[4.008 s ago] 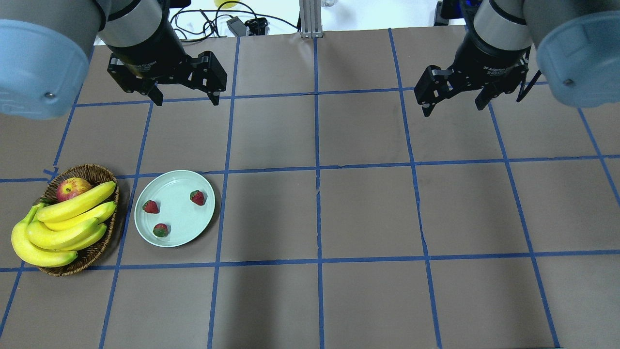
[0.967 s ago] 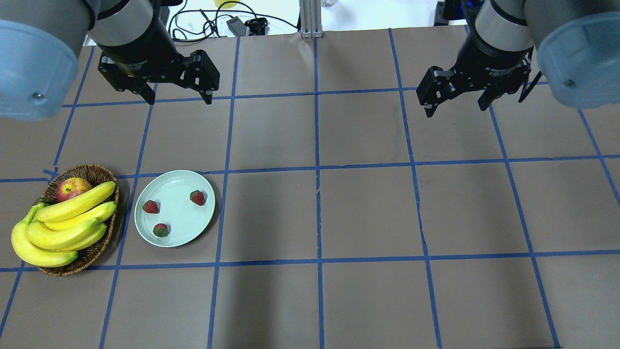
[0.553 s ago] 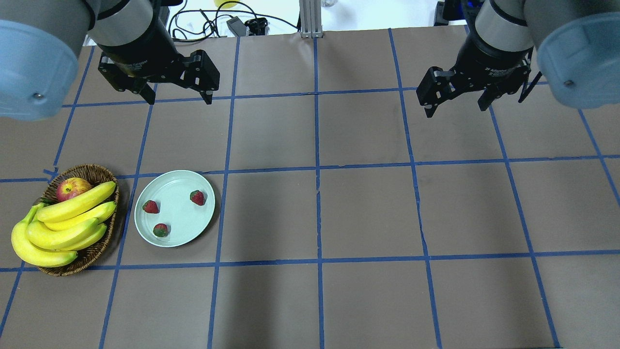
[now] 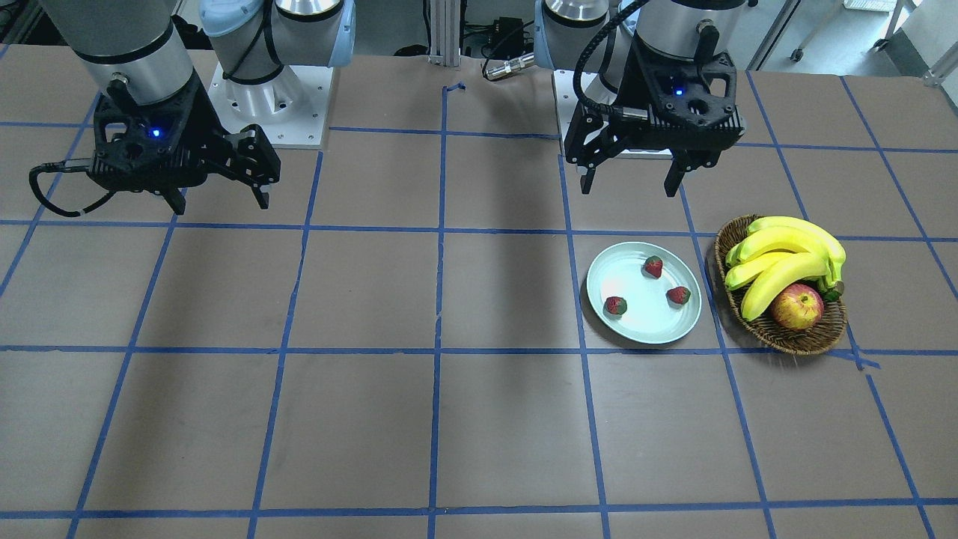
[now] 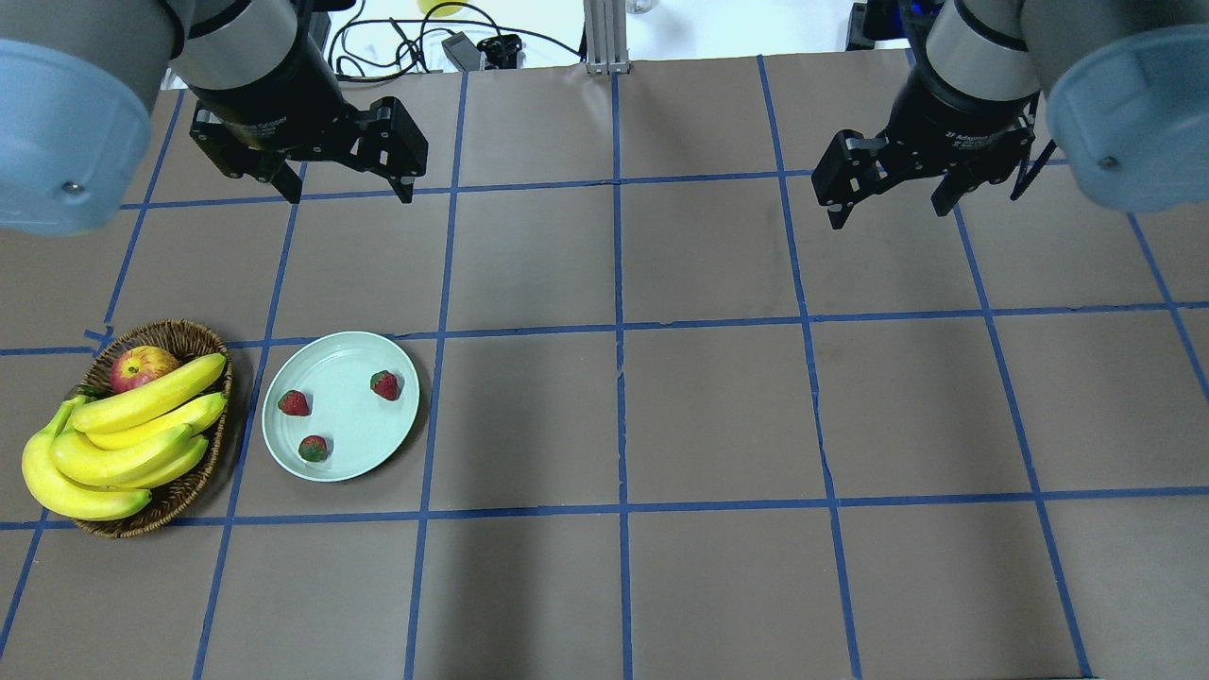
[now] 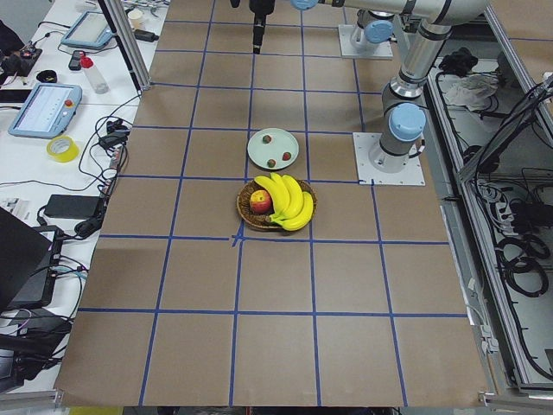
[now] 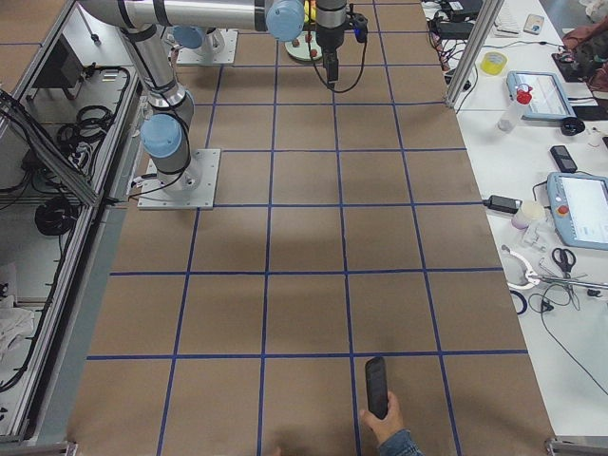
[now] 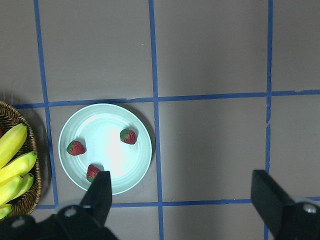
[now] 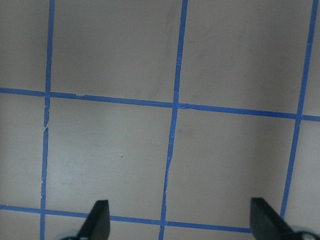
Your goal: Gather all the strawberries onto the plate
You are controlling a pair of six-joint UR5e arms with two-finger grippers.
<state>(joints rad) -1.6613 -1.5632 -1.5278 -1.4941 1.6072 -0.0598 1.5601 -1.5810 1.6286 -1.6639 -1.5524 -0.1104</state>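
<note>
three small red green-capped strawberries (image 5: 294,403) (image 5: 384,385) (image 5: 314,448) apart inside round pale mint-green glossy plate (image 5: 345,420) on brown desk (image 5: 718,406) | left hand (image 5: 349,194) wide open, empty | right hand (image 5: 888,215) wide open, empty

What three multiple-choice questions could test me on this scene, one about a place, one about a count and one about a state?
1. Where is the plate?
A) beside the wicker basket
B) inside the basket
C) at the middle of the table

2. How many strawberries lie on the plate?
A) one
B) two
C) three

3. How is the left hand?
A) shut on a banana
B) open and empty
C) shut on nothing

Answers: 1 A, the plate lies next to the basket; 2 C, three red berries are on it; 3 B, its fingers stand wide apart with nothing between them.
</note>
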